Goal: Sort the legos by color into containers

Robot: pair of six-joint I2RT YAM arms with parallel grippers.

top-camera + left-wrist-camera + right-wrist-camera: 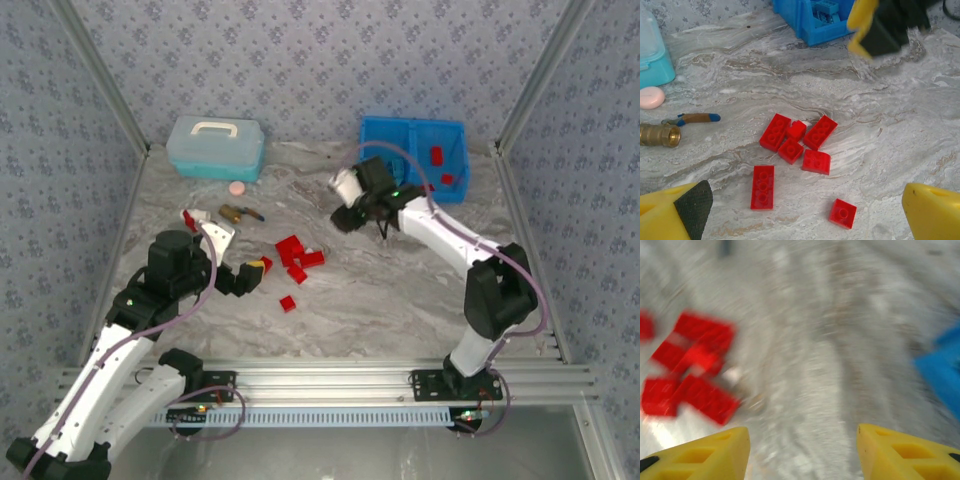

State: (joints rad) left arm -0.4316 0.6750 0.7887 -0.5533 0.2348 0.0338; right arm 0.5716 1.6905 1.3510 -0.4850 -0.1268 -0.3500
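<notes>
Several red legos (799,141) lie in a loose heap mid-table (297,256). A long red one (763,186) and a small square one (843,213) lie apart, nearer my left gripper (805,222). That gripper (256,273) is open and empty, well above the table just left of the heap. My right gripper (346,217) hovers between the heap and the blue bin (372,135). It is open and empty (802,455), in a motion-blurred view with red legos (690,370) to its left. The bin's right compartment holds red legos (437,155); light blue ones (825,7) show in the other.
A pale teal lidded box (215,147) stands at the back left, with a pink disc (237,187) in front of it. A brass-coloured fitting (659,135) and a small blue-tipped tool (692,119) lie left of the heap. Patterned walls close in the table.
</notes>
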